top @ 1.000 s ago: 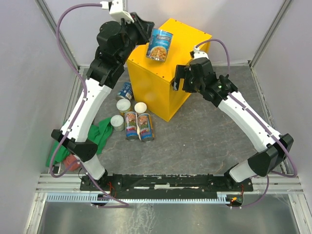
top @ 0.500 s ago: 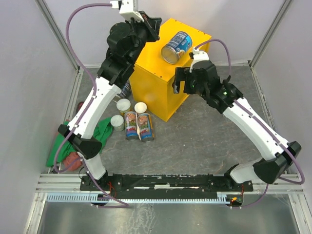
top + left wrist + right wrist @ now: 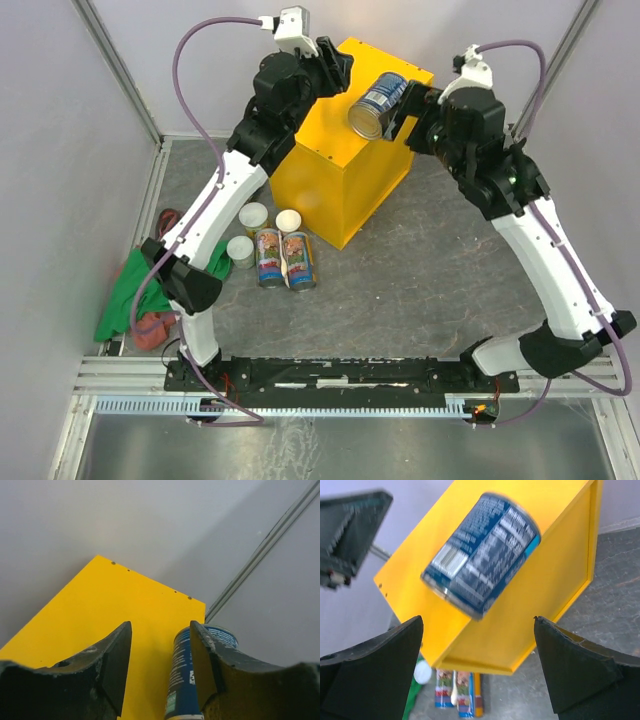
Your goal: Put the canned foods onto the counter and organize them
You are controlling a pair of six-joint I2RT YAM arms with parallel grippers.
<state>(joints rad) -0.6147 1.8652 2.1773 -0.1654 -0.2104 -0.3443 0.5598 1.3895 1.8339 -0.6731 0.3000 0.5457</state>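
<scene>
- green cloth (image 3: 122,300) lies bunched on the grey floor (image 3: 420,270), near side, by the left arm's base
- two tall slim cans (image 3: 284,259) lie side by side on the floor, touching
- three small pale-lidded cans (image 3: 254,214) stand upright, clustered just behind and left of the slim pair, near the box's front corner
- yellow counter box (image 3: 335,190) stands on the floor behind that cluster
- blue-labelled can (image 3: 482,555) is tilted over the box top, silver end toward the near-left. It sits between the two grippers and is blurred in the right wrist view. Cannot tell if it touches the top
- right gripper (image 3: 477,620): fingers spread wide, gripping nothing, can ahead of them and clear of both
- left gripper (image 3: 160,627): over the far-left part of the box top, fingers apart, nothing clamped. The can shows just past its right finger
</scene>
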